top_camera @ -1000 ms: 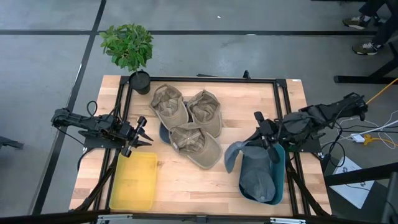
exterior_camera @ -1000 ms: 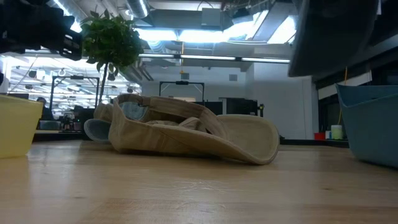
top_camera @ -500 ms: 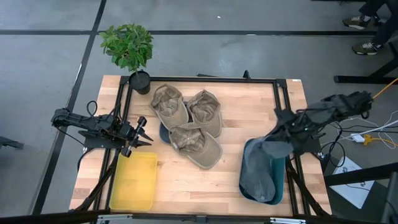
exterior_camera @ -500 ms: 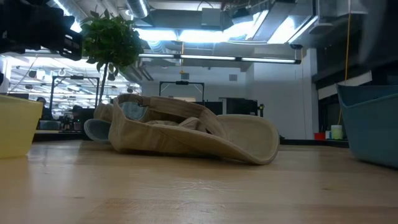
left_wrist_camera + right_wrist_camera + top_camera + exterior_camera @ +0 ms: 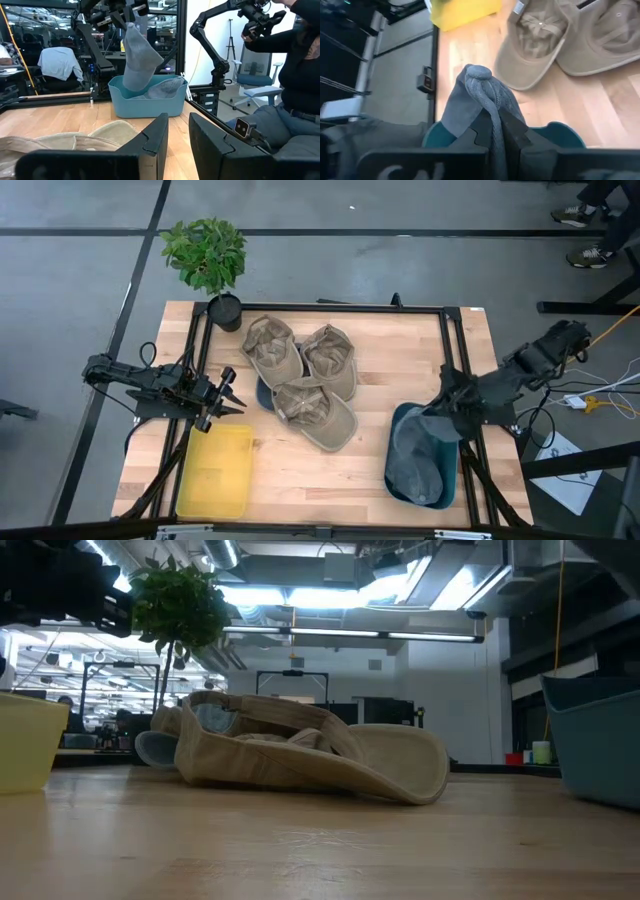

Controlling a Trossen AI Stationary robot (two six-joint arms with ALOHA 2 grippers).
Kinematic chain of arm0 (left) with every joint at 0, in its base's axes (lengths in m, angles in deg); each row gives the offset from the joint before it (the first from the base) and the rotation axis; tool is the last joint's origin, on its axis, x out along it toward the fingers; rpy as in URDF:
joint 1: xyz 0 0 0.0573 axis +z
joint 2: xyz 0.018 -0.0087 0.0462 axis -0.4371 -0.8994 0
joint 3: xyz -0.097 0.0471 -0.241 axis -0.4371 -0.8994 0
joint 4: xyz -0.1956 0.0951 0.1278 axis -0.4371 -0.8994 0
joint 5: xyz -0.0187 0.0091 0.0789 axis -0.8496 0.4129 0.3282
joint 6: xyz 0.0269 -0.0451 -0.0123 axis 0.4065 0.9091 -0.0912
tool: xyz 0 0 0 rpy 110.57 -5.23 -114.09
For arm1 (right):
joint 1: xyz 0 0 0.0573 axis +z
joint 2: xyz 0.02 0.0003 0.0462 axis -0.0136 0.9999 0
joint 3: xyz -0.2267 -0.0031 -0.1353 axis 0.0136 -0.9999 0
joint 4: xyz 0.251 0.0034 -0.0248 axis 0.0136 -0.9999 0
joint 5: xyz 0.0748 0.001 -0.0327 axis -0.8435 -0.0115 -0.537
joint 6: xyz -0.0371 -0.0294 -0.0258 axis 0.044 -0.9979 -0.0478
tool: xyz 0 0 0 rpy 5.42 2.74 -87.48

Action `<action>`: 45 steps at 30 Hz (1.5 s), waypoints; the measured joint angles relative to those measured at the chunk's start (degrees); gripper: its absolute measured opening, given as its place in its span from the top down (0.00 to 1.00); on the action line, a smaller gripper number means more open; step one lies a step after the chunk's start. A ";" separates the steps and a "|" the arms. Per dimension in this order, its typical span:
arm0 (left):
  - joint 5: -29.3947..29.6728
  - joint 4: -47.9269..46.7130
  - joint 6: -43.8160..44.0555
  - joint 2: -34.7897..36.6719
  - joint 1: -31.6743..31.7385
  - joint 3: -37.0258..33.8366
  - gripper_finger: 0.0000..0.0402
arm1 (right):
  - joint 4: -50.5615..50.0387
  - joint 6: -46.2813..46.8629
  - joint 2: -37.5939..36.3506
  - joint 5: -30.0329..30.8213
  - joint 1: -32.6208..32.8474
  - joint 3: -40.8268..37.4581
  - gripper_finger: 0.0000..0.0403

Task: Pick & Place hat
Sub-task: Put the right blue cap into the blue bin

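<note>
r gripper [image 5: 447, 420] pinched on grey hat [image 5: 418, 462] fabric over teal bin [image 5: 453, 480]; soft, limp, light; l gripper [image 5: 228, 392] idle, fingers slightly apart, holding nothing.

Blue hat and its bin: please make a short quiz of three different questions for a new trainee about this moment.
1. True or false: the right gripper is shut on the blue hat.
2. Which container is the blue hat hanging over? A) yellow bin B) teal bin C) plant pot
3. Fill in: the high view shows ___ tan hats piled in the middle of the table.

Key
1. True; the cloth is pinched between its fingers.
2. B, the teal bin; the yellow bin sits near the waiting left gripper.
3. Three.
</note>
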 joint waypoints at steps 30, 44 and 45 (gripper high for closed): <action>0.00 0.00 0.00 0.00 0.00 0.00 0.82 | 8.98 13.22 0.68 14.23 14.79 -20.72 0.96; 0.00 0.00 0.02 0.00 0.00 0.00 0.82 | 14.31 22.34 5.44 18.18 29.61 -20.72 0.96; 0.00 0.00 0.00 0.00 0.00 0.00 0.82 | 14.35 22.32 5.82 18.17 30.14 -20.72 0.95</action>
